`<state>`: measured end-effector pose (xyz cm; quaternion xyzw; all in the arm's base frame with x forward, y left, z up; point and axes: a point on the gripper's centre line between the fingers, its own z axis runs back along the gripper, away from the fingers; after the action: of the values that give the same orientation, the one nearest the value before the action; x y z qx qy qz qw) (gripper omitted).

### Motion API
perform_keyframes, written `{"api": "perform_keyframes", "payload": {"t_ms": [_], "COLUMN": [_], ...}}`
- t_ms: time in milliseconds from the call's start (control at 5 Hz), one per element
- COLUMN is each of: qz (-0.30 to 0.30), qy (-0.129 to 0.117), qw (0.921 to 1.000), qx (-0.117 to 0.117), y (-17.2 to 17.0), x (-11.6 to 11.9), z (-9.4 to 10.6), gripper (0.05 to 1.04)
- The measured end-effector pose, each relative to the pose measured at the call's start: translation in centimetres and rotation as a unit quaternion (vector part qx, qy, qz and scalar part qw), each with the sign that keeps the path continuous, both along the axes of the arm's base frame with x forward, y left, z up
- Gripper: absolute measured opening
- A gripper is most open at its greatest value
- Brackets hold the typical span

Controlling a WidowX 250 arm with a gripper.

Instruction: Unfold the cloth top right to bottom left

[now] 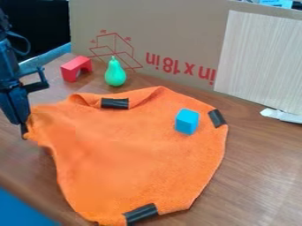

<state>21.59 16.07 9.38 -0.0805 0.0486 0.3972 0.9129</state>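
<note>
The gripper (24,129) is at the left edge of the view, pointing down, with its fingers shut on the left corner of the orange cloth (138,154). The cloth is bunched and creased at that corner, while the rest spreads broadly over the table. Its upper edge has a small fold near the middle. Black strips mark the cloth at its upper edge, right corner and bottom corner. A blue cube (187,122) rests on the upper right part of the cloth.
Behind the cloth stand a green pear (115,72) and a red arch block (76,68). A cardboard panel (177,26) walls off the back of the wooden table (259,163), with a pale board (259,57) at right. A white object (281,115) lies near the right edge.
</note>
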Motion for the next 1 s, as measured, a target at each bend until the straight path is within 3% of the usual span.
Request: {"api": "perform_keyframes", "payload": {"t_ms": [200,400,600,800,1000], "qz": [-0.015,-0.027,-0.037,-0.052,-0.053], "qy": [0.035,0.046,0.071,0.099,0.113], "qw": [0.9987,0.9958,0.9928,0.9879,0.9844], "qx": [0.034,0.074,0.089,0.107,0.124], "y": [1.0,1.5,1.4,1.4,1.1], "x": [-0.5,-0.2,-0.4,0.4,1.1], "z": [-1.1,-1.2,-1.3,-1.1,-0.2], "gripper": [0.222,0.467,0.778,0.995,1.0]}}
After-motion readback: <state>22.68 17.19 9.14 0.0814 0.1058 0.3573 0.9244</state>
